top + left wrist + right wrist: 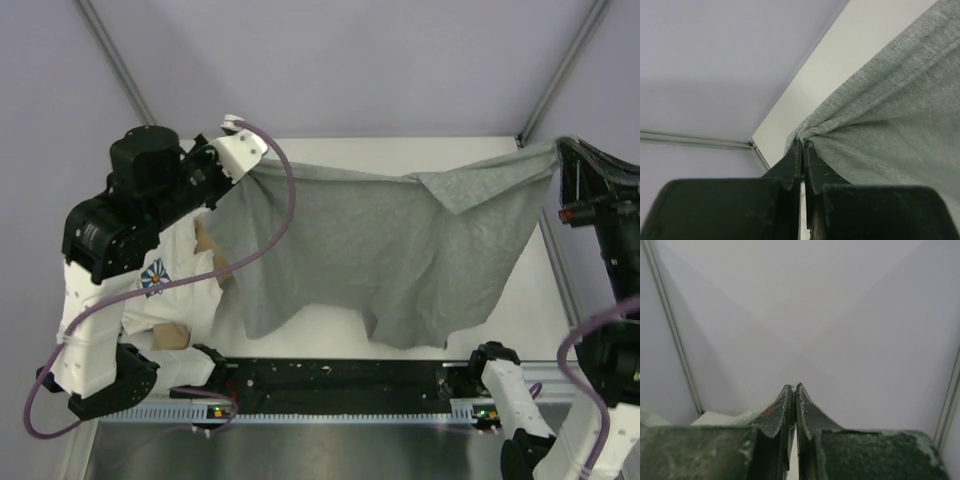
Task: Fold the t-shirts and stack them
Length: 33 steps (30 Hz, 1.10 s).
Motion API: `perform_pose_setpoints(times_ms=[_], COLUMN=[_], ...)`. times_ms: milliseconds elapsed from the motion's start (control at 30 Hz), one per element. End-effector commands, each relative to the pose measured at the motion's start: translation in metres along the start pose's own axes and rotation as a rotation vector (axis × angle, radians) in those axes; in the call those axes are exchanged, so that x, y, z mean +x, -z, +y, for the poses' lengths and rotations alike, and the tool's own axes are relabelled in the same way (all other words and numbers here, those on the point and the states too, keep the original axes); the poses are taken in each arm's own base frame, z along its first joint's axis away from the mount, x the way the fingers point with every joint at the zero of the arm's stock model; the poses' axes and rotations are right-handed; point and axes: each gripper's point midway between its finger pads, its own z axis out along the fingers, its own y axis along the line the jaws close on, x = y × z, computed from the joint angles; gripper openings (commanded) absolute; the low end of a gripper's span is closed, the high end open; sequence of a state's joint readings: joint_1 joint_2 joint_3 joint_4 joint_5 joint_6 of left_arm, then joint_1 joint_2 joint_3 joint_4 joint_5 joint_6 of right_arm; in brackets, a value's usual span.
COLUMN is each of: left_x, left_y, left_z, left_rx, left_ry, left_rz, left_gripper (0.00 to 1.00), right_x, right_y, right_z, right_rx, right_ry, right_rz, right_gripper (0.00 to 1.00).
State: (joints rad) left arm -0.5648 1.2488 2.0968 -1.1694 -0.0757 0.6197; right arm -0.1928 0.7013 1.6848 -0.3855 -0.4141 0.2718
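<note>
A heather-grey t-shirt (370, 250) hangs spread above the table, stretched between both grippers, its lower hem draping near the table. My left gripper (243, 166) is shut on the shirt's far-left corner; in the left wrist view the cloth (880, 110) bunches at the closed tips of that gripper (803, 142). My right gripper (560, 150) is shut on the far-right corner; its wrist view shows the closed gripper (792, 386) with a sliver of grey cloth (752, 415) beside it. A white t-shirt with a flower print (165, 280) and a tan t-shirt (210, 245) lie under the left arm.
The white table (330, 330) shows below the hanging shirt. A black rail (340, 375) runs along the near edge between the arm bases. Metal frame posts (115, 55) rise at the back corners against grey walls.
</note>
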Motion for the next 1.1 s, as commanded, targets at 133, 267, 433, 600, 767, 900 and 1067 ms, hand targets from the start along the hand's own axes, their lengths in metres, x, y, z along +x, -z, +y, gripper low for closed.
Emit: perform_pose_setpoints(times_ms=[133,267,433,600,767,900,1067], left_x=[0.026,-0.002,-0.060,-0.072,-0.030,0.050,0.156], left_y=[-0.130,-0.164,-0.151,-0.152,-0.188,-0.220,-0.196], left_z=[0.025,0.080,0.147,0.150,0.097,0.007,-0.146], left_rx=[-0.130,-0.341,-0.592,-0.588,-0.370,-0.032,0.597], left_ry=[-0.063,-0.071,-0.115,-0.197,-0.240,-0.263,-0.263], left_rz=[0.156,0.076,-0.080,-0.112,-0.040,0.099,0.251], left_gripper=[0.00,0.00,0.00,0.00,0.00,0.01,0.45], right_x=[0.163,0.171,0.124,0.081,0.182,0.250,0.360], right_y=[-0.125,-0.190,-0.235,-0.207,-0.147,-0.080,0.019], right_z=[-0.108,-0.154,-0.165,-0.173,-0.158,-0.125,-0.118], right_rx=[0.144,0.198,0.151,0.211,0.212,0.222,0.446], right_ry=[-0.214,-0.205,-0.195,-0.108,-0.223,-0.497,-0.675], right_rz=[0.252,0.226,0.164,0.109,0.350,0.327,0.518], right_gripper=[0.00,0.00,0.00,0.00,0.00,0.00,0.00])
